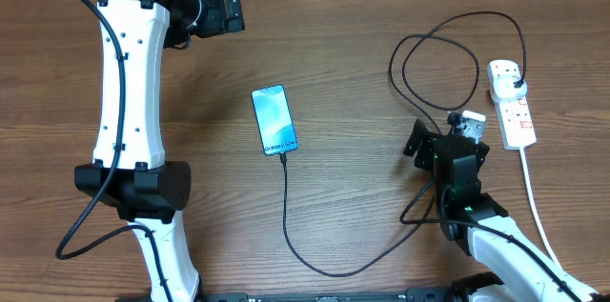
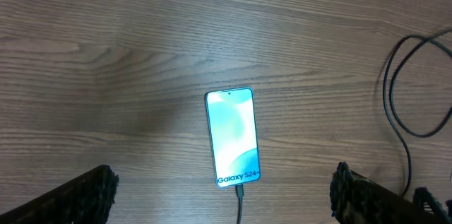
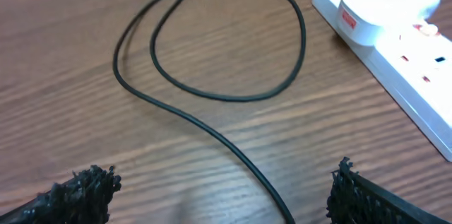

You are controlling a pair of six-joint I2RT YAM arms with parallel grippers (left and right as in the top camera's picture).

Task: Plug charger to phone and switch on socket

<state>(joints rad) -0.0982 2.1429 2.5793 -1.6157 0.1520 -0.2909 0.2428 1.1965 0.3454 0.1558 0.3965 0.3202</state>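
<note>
The phone (image 1: 274, 120) lies on the table with its light blue screen lit; it also shows in the left wrist view (image 2: 233, 138). The black charger cable (image 1: 295, 235) is plugged into its lower end (image 2: 240, 194). The cable runs right in loops (image 3: 212, 75) to a plug in the white socket strip (image 1: 512, 104), seen also in the right wrist view (image 3: 395, 40). My left gripper (image 2: 222, 196) is open and empty, raised well above the phone, at the far left in the overhead view (image 1: 229, 9). My right gripper (image 3: 222, 192) (image 1: 448, 140) is open and empty over the cable, left of the socket.
The socket's thick white cord (image 1: 538, 207) runs down the right side to the front edge. The left arm's base (image 1: 143, 188) stands at the front left. The table is bare wood (image 1: 353, 83) around the phone.
</note>
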